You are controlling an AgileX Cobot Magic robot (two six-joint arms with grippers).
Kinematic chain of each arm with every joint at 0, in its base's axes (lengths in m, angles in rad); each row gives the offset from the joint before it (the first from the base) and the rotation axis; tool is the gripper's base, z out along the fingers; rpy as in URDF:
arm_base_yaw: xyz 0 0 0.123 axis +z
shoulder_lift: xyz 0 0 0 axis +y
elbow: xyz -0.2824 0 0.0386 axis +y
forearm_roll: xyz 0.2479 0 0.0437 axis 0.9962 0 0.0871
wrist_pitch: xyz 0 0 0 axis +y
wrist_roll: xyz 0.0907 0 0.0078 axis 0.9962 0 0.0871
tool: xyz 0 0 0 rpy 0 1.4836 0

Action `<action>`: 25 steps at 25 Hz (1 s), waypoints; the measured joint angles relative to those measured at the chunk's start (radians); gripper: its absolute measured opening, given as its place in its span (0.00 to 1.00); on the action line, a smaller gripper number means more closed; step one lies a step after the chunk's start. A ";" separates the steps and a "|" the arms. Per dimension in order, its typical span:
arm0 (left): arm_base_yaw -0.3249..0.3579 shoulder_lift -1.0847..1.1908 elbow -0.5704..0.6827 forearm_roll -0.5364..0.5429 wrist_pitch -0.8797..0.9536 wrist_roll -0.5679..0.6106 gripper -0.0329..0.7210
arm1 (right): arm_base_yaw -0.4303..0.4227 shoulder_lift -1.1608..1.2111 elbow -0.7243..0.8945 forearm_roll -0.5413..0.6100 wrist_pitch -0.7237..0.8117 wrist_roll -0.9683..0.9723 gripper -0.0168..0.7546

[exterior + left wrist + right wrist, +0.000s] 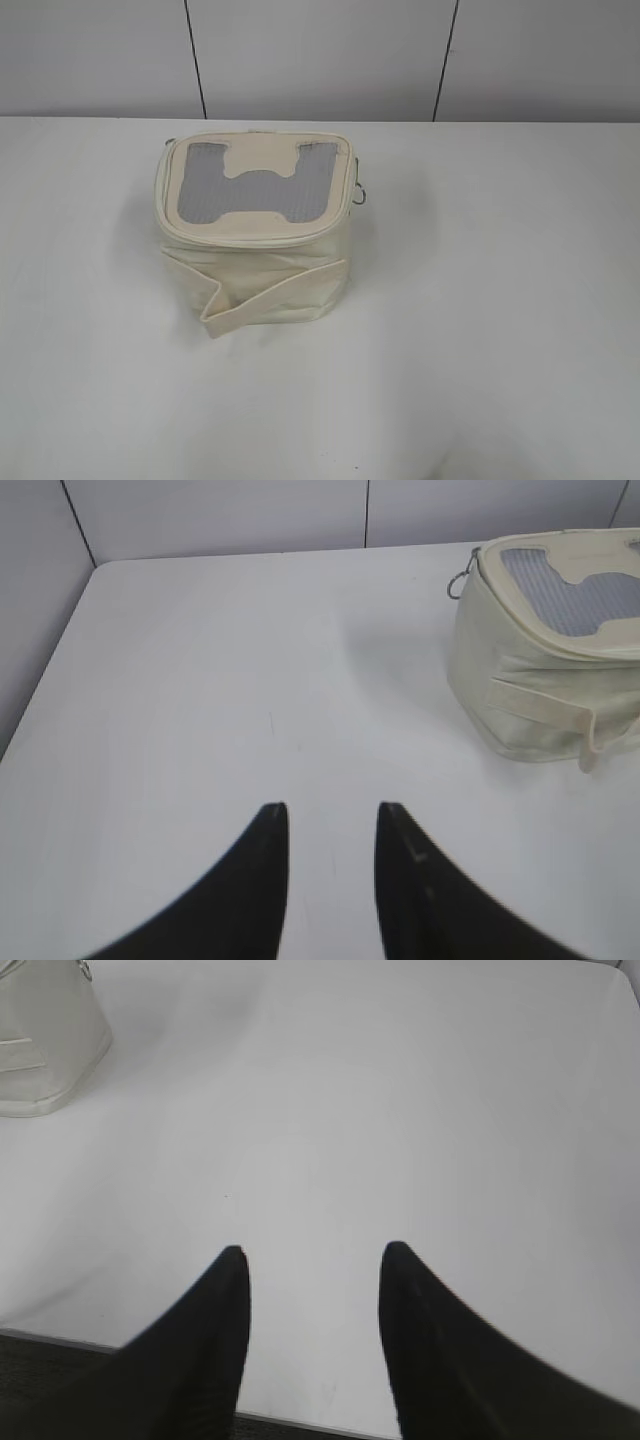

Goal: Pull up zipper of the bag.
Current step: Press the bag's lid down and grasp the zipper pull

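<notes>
The cream bag (255, 275) stands on the white table (480, 330), mesh lid (255, 185) facing up, with its flat strap (270, 290) folded across the front. The zipper track (250, 236) runs round the lid rim. A silver ring pull (361, 194) hangs at its right side; another ring (458, 584) shows in the left wrist view. The bag also shows at right in the left wrist view (530, 700) and at top left in the right wrist view (45, 1050). My left gripper (330, 810) is open and empty, well short of the bag. My right gripper (312, 1252) is open and empty near the table's front edge.
Grey panel walls (320, 55) stand behind the table. The table's left edge (45, 680) and front edge (300, 1422) are in view. Neither arm shows in the exterior view.
</notes>
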State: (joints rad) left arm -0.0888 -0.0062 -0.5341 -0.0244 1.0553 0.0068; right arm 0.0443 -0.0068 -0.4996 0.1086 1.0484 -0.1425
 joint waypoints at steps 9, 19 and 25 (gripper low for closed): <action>0.000 0.000 0.000 0.000 0.000 0.000 0.35 | 0.000 0.000 0.000 0.000 0.000 0.000 0.47; 0.000 0.000 0.000 0.000 0.000 0.000 0.35 | 0.000 0.000 0.000 0.000 0.000 0.000 0.47; 0.000 0.000 0.000 0.000 0.000 0.000 0.35 | 0.000 0.000 0.000 0.000 0.000 0.000 0.47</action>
State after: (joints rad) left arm -0.0888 -0.0062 -0.5341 -0.0244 1.0553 0.0068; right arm 0.0443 -0.0068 -0.4996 0.1086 1.0482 -0.1425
